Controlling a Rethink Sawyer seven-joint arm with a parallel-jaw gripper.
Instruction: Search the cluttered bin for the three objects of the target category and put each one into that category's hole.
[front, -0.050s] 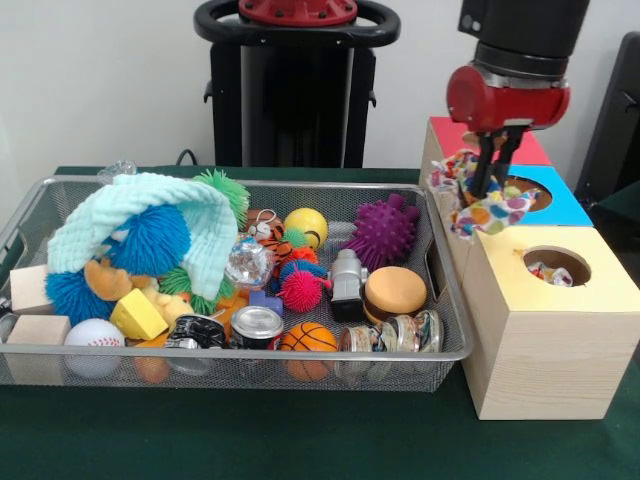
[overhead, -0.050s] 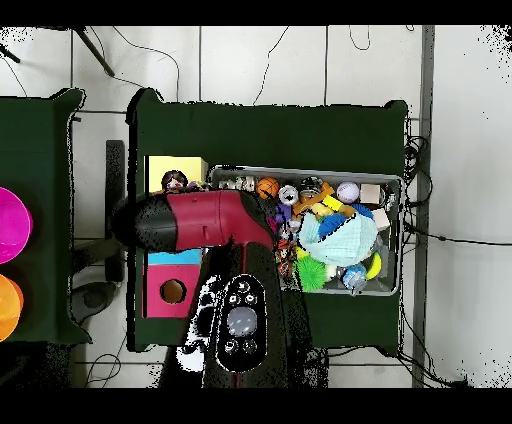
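The gripper (front, -0.050s: 497, 172) hangs over the wooden box (front, -0.050s: 545, 340) with its dark fingers (front, -0.050s: 485, 165) pinched on a multicoloured spotted cloth (front, -0.050s: 478, 205), which hangs in the air by the bin-side edge of the blue-topped section (front, -0.050s: 565, 205). The red-topped section (front, -0.050s: 455, 135) lies behind it, and the yellow-topped section (front, -0.050s: 590, 285) in front has a round hole in which a bit of patterned fabric (front, -0.050s: 547, 272) shows. Beside the box sits the wire mesh bin (front, -0.050s: 60, 355), crowded with toys: a pale green towel (front, -0.050s: 150, 215) draped over a blue spiky ball (front, -0.050s: 150, 240), a purple spiky ball (front, -0.050s: 383, 232), a yellow smiley ball (front, -0.050s: 306, 226), a toy hamburger (front, -0.050s: 394, 293), a small basketball (front, -0.050s: 307, 340), a baseball (front, -0.050s: 94, 335), a yellow wedge (front, -0.050s: 137, 315) and two plain wooden blocks (front, -0.050s: 30, 290). A tin can (front, -0.050s: 257, 326) and some clear round containers (front, -0.050s: 395, 333) lie along the front edge; any printing on them is too small to read. In the overhead view the red arm (overhead, -0.050s: 205, 220) covers the box's middle.
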